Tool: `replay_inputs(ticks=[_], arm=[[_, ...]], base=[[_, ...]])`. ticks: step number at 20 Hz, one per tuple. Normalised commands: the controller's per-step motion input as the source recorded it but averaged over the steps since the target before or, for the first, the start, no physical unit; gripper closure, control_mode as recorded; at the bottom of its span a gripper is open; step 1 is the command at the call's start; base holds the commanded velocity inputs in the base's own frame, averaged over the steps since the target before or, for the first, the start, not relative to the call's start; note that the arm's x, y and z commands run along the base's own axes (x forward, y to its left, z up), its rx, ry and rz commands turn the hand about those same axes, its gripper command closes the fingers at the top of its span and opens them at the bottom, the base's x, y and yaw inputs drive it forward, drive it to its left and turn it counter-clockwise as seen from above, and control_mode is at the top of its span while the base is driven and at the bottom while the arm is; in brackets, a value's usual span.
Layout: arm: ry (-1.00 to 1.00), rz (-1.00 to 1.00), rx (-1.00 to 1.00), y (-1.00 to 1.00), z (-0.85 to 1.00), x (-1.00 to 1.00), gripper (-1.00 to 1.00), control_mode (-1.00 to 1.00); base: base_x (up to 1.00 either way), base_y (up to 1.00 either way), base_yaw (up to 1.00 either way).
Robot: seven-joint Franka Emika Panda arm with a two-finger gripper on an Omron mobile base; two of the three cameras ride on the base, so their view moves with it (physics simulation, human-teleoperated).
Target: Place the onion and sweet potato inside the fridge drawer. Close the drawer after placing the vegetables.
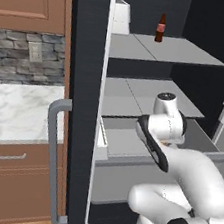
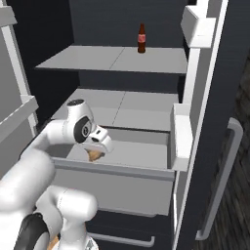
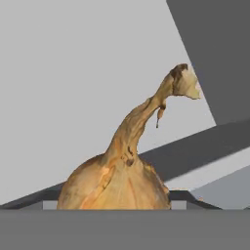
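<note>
Onion carried over the open fridge drawer, ready to be set down

The gripper [image 2: 97, 149] hangs inside the pulled-out fridge drawer [image 2: 117, 183], and the onion [image 3: 117, 183] sits right at its fingertips in the hand view, stalk pointing away; the fingers appear clamped on the bulb, though the tips themselves are hidden. The robot would do well to lower until the onion is just above the drawer floor, part the fingers gently so the round bulb does not roll, then lift straight up clear of the drawer's front wall.
</note>
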Motion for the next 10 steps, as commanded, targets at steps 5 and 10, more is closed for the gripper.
replay_inputs(ticks=[5,10], arm=[[0.15,0.07,0.01,-0.16,-0.38,0.85,1.00,-1.00],[0.05,0.07,0.01,-0.16,-0.38,0.40,1.00,-1.00]], base=[[0.00,0.00,0.00],[0.00,0.00,0.00]])
